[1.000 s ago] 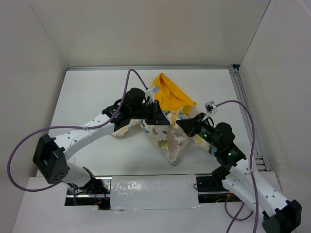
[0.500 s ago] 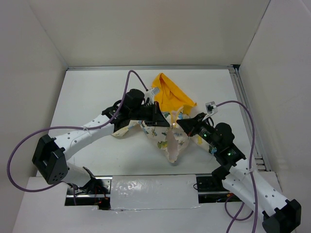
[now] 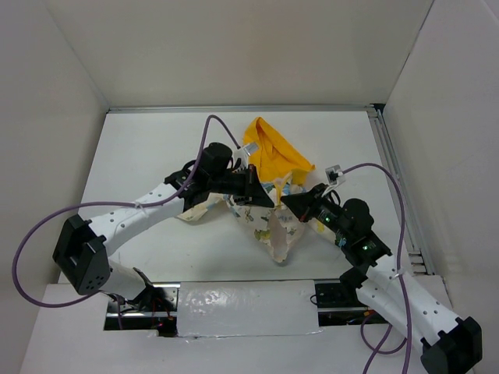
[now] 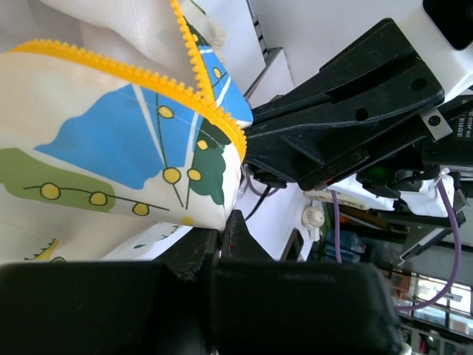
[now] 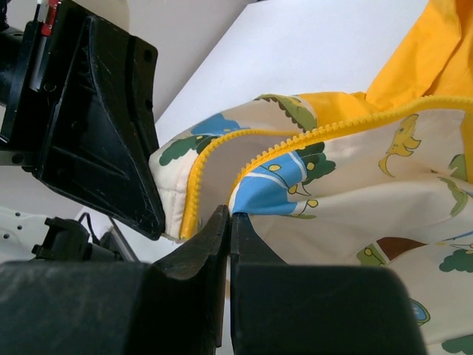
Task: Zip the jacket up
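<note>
One white table [image 3: 156, 148] carries one jacket [image 3: 277, 234], bunched up at the middle of the surface, slightly toward the right edge. Its single yellow hood [image 3: 273, 152] points at the far edge and its cream printed body trails toward the near edge. Two arms meet over it from the near corners.

The left gripper [image 4: 224, 235] has its jaws together on a fold of the printed fabric, just under a toothed edge. The right gripper [image 5: 230, 222] is likewise pinched onto the fabric, low on the front opening. The two black finger sets sit just beside each other, apart by only a narrow gap.

Two yellow tooth rows [image 5: 347, 122] show in the right wrist view, parted and curving away from each other, so the front is open. No slider or pull tab is visible in any view.

The step in hand looks like bringing the bottom ends of the two front edges together. To do it well, the fabric should be drawn taut and flat, the two rows laid parallel with their ends level, and the slider found before any pull begins; slack or a twisted row would likely jam it
</note>
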Controlling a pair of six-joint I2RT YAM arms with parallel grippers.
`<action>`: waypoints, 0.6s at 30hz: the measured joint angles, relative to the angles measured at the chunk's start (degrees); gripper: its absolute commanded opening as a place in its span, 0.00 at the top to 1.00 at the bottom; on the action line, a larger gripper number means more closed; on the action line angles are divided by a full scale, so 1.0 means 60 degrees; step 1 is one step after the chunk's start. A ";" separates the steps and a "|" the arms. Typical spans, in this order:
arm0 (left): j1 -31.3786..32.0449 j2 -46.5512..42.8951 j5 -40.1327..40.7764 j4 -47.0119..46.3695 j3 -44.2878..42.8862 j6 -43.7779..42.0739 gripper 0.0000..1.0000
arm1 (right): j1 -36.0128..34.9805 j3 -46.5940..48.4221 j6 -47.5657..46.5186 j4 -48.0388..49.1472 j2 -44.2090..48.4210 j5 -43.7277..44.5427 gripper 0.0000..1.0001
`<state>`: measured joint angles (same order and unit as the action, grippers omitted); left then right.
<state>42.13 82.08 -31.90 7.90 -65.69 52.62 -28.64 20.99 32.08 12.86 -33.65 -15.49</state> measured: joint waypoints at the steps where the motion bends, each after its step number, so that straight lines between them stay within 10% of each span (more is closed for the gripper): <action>1: 0.0004 0.0033 -0.0073 -0.0004 0.0000 0.0047 1.00 | -0.0004 -0.0025 -0.0007 0.0000 0.0000 -0.0044 1.00; 18: 0.0011 0.0313 -0.0470 -0.0168 -0.0051 0.0299 1.00 | -0.0106 -0.0208 0.0069 -0.0058 0.0528 0.0302 1.00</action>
<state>42.19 83.96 -34.72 6.90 -66.00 54.41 -29.28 19.75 32.49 12.51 -30.48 -13.67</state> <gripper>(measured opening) 0.048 0.049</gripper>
